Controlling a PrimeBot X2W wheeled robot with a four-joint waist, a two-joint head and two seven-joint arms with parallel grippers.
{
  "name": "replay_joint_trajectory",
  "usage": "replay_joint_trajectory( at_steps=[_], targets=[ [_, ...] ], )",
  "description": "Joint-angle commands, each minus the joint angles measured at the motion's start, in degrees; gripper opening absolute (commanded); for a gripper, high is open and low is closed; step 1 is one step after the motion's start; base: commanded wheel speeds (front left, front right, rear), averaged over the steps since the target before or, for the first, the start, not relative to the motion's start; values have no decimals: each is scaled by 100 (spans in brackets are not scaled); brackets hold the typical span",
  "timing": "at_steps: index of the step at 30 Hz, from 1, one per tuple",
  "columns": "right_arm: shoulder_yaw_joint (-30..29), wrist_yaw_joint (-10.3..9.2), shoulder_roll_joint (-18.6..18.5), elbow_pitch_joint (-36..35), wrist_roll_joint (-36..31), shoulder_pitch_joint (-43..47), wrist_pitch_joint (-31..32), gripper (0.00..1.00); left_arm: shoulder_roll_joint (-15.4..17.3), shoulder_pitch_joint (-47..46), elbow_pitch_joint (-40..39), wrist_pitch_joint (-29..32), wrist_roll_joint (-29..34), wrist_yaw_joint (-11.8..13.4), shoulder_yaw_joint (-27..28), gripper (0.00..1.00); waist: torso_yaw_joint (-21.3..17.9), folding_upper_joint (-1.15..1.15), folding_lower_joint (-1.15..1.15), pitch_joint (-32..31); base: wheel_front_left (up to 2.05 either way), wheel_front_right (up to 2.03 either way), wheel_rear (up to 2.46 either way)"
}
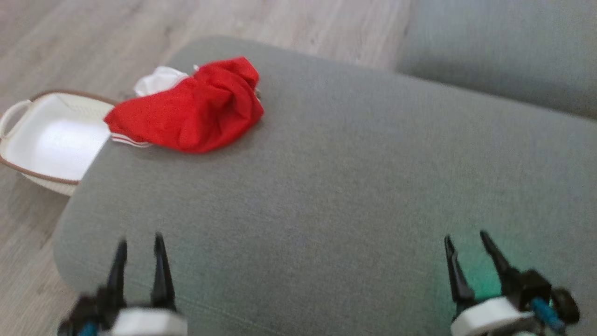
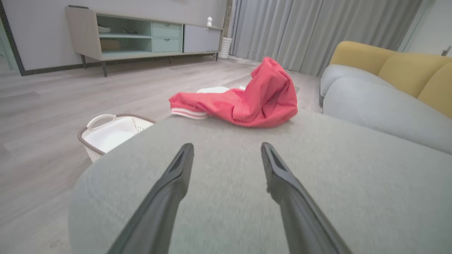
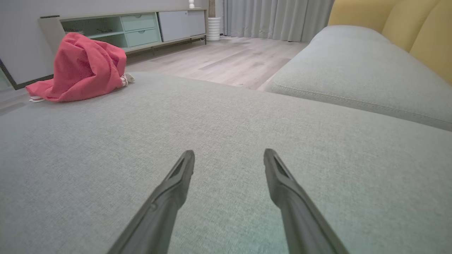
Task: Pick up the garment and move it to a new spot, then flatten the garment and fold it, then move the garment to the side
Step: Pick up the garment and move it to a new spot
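The red garment (image 1: 191, 109) is lying crumpled on the far left part of the grey ottoman (image 1: 336, 196), well apart from both grippers. From above, the head view is showing its white-striped hem hanging at the ottoman's edge over a white basket (image 1: 56, 140) that is sitting on the wooden floor. A white patch of fabric (image 1: 156, 79) is peeking out behind the red cloth.

The left gripper (image 1: 140, 239) and the right gripper (image 1: 465, 235) are pointing across the near edge of the ottoman. Each has its fingers spread wide and is holding nothing.

The left wrist view is adding the room beyond: a low sideboard (image 2: 141, 35), grey curtains (image 2: 317, 31) and the yellow backrest (image 2: 388, 63) of a sofa. The right wrist view is presenting the garment as an upright heap, and is bringing the sofa seat (image 3: 353, 70) with its stitched seam close.
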Motion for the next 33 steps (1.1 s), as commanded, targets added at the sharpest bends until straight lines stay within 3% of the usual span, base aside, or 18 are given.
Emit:
replay_joint_trajectory(
  at_steps=[1, 11, 20, 28, 29, 31, 33],
  targets=[
    [93, 41, -101, -249, -85, -429, -62, 100, 5, -594, -280, -31, -40, -25, 223, 100, -274, 0, 0, 562, 0, 0, 0],
    [-179, 41, -968, -902, -186, -864, 150, 100, 448, -3331, 312, 579, -225, -244, 152, 100, -512, 0, 0, 2131, 0, 0, 0],
    [-527, 41, -1621, -2072, 17, -510, 671, 100, 561, -5338, 2385, 1016, -499, -250, 200, 100, -762, 0, 0, 2842, 0, 0, 0],
    [-790, 41, -1702, -2820, 187, -186, 937, 100, 635, -6153, 3949, 1206, -290, 53, 19, 100, -918, 0, 0, 3164, 0, 0, 0],
    [-794, 41, -1688, -2848, 198, -176, 952, 100, 633, -6193, 4104, 1244, -264, 47, -25, 58, -936, 0, 0, 3158, 0, 0, 0],
    [-813, 41, -1652, -2867, 215, -180, 960, 100, 641, -6256, 4387, 1360, -204, 5, -130, 0, -963, 0, 0, 3127, 0, 0, 0],
    [-796, 41, -1603, -2834, 224, -204, 939, 100, 648, -6293, 4570, 1396, -200, -93, -196, 0, -988, 0, 0, 3025, 0, 0, 0]
  ],
)
